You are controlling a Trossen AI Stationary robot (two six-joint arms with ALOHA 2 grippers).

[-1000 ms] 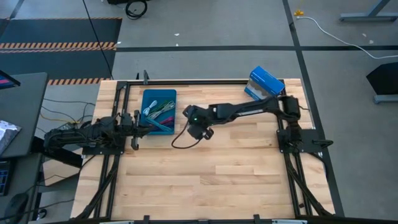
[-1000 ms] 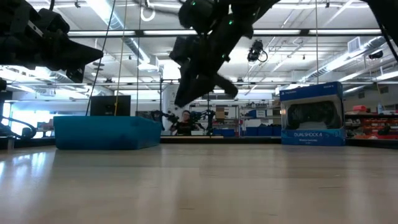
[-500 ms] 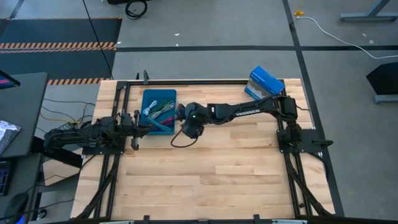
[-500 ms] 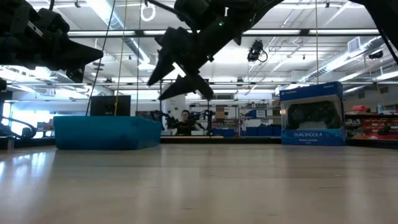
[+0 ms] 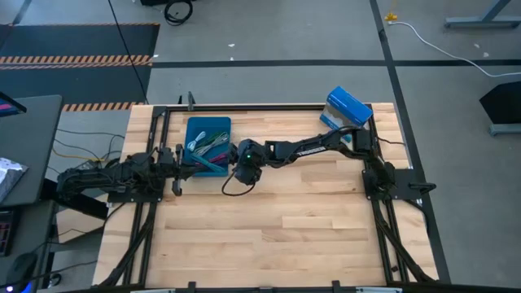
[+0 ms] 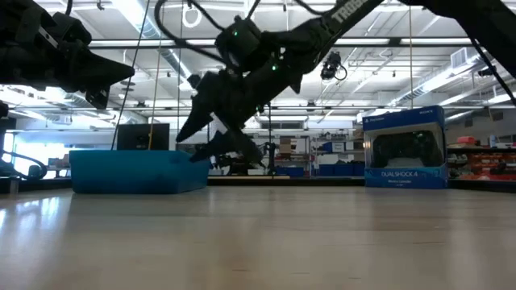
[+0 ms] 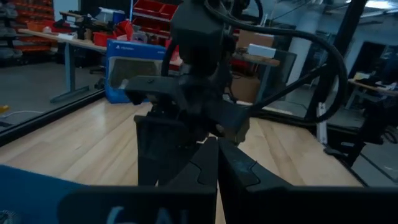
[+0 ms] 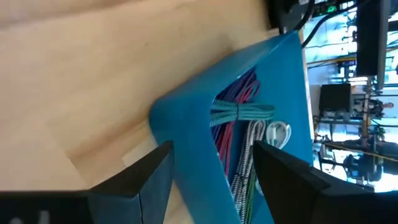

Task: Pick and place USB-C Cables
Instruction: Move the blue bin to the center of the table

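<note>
The blue tray near the table's far left holds the USB-C cables, a loose heap of teal, purple, magenta, grey and green bundles. The right gripper reaches across, fingers spread, over the tray's near right corner, holding nothing. The left gripper, pressed together, waits beside the tray's left edge, with bare wooden table in front.
</note>
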